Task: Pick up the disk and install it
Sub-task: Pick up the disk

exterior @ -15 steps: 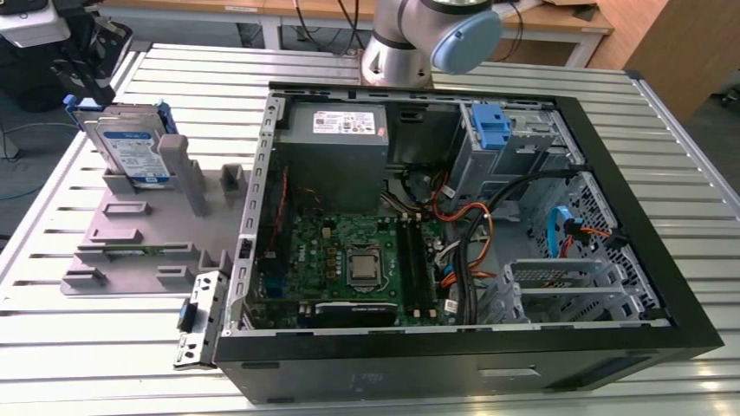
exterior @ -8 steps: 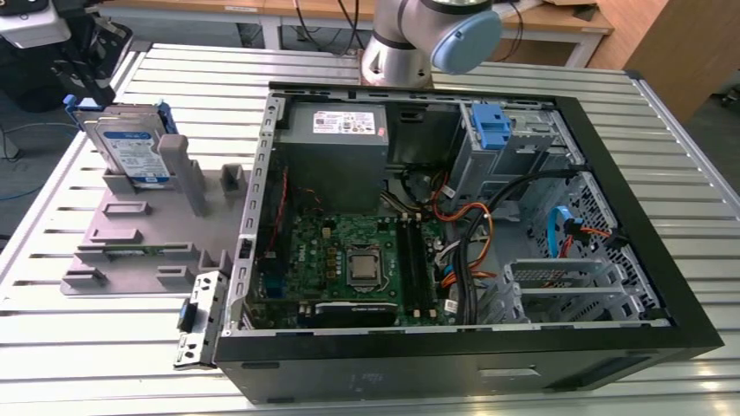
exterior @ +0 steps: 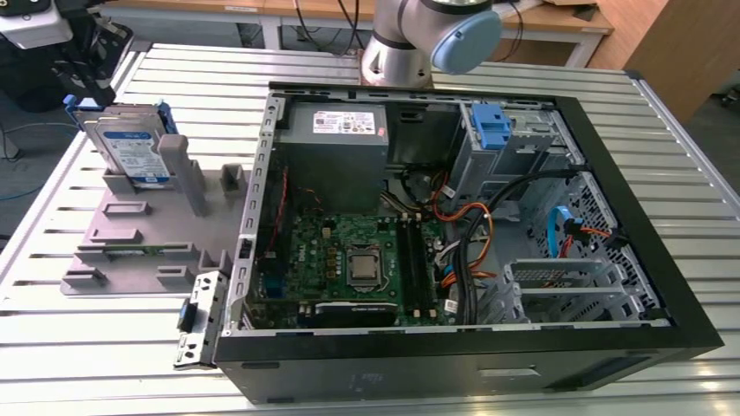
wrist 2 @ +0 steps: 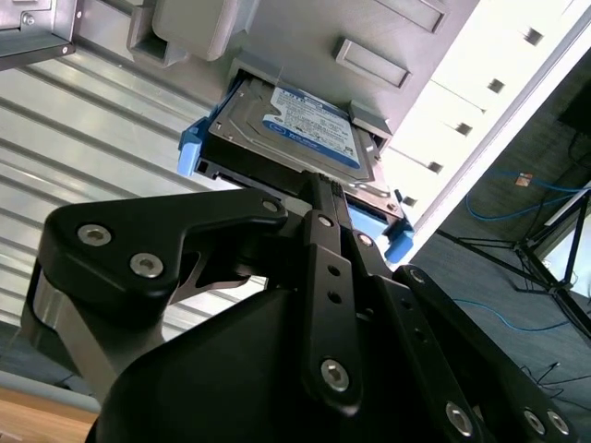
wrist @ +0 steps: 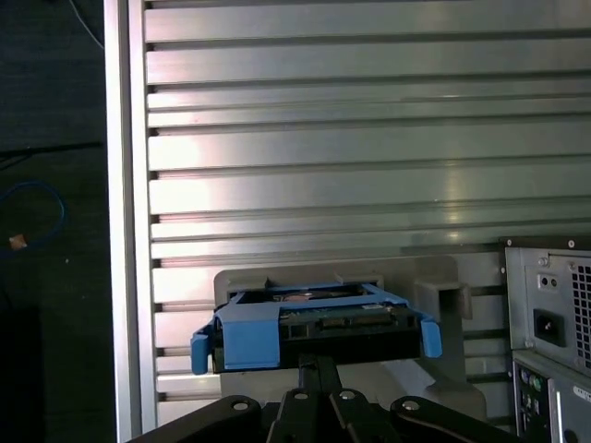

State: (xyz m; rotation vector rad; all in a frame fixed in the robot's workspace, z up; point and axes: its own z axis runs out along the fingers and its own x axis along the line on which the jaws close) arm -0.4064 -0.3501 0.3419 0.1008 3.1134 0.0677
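Silver-bodied and blue-railed, the disk [wrist 2: 309, 129] is standing upright in its slot in the grey fixture [exterior: 139, 234] on the tabletop [exterior: 69, 347], right at the tips of the fingers [wrist 2: 321, 221]. The robot is working the pick-up step: the disk is not yet in the open computer case [exterior: 463, 355], which is lying well off to one side of the fingers. Those fingers are looking drawn together, meeting the middle of the disk's upper edge. Whether they are pinching anything there is not showing. By the look of it, the lift is calling for a secure hold, then a straight pull clear of the slot. The arm [exterior: 417, 43] is reaching across from beyond the case, its gripper [wrist: 319, 367] pointing down at the disk.
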